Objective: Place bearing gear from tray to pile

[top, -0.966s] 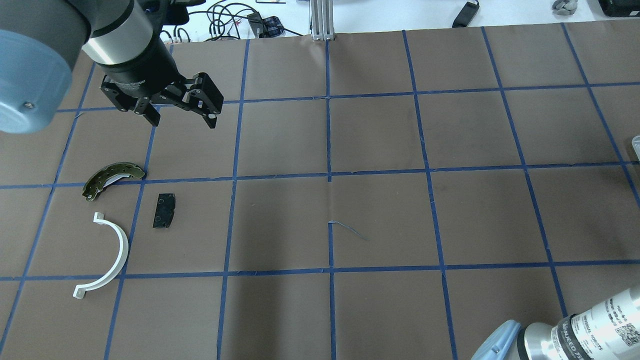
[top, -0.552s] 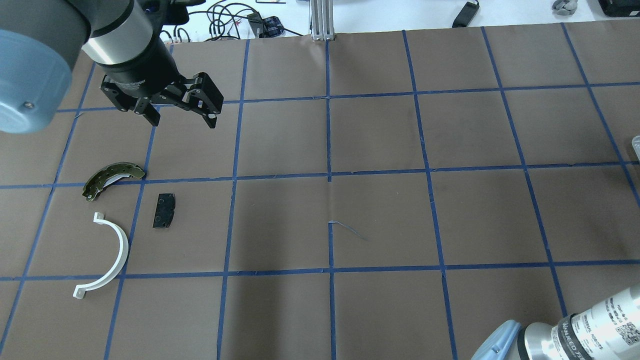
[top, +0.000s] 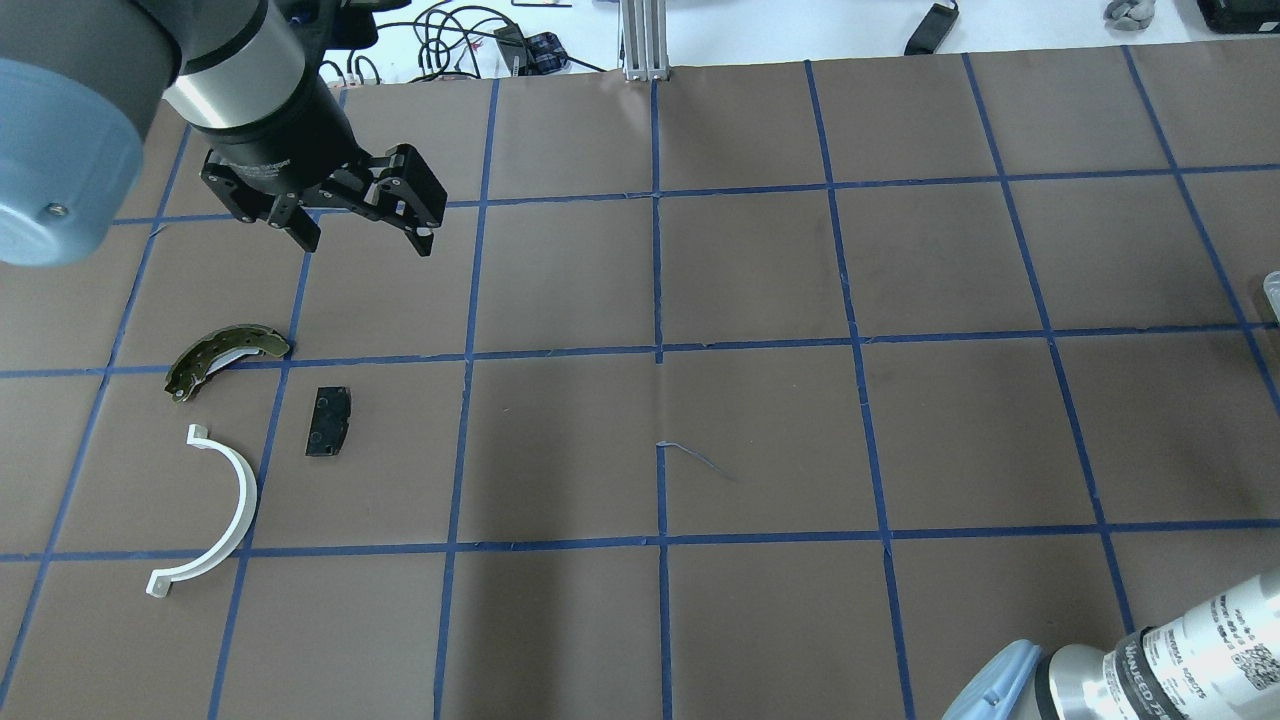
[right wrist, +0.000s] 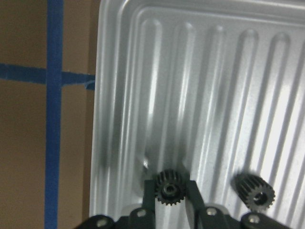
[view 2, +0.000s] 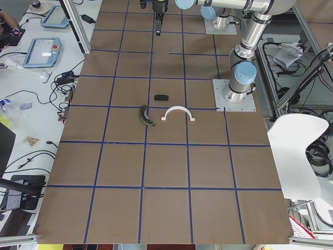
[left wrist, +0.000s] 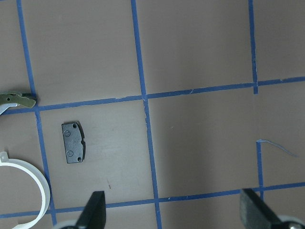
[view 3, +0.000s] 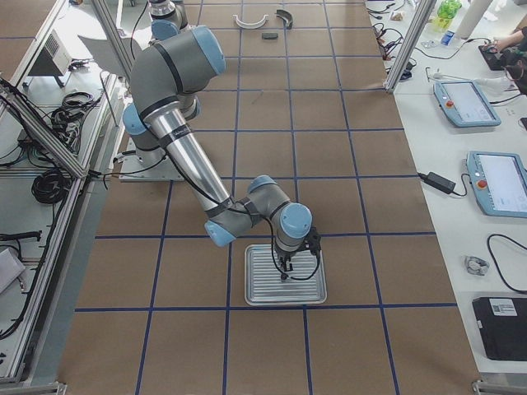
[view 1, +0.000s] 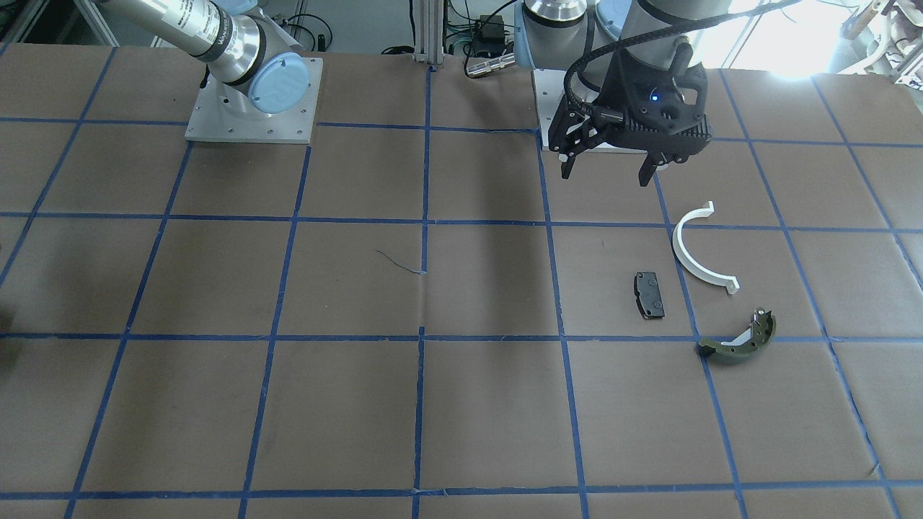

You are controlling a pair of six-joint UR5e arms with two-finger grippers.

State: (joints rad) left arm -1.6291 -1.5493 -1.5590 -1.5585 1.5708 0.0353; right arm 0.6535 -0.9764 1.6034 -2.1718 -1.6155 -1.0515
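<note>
Left gripper point(top: 367, 242) unmoved at upper left, jaws wide and empty; right gripper point(right wrist: 169, 185) pinches a gear point(right wrist: 167, 191) on the tray point(right wrist: 214, 71).

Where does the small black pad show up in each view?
Front-facing: black pad right of centre, lower-left of the white half-ring.
Overhead: pad at left, right of the half-ring.
Exterior left: pad upper centre, above the half-ring.
Exterior right: pad at top edge, below-right of the half-ring.
Left wrist: pad at left, above the half-ring.
Right wrist: not in view.
Shared landmark: the half-ring.
</note>
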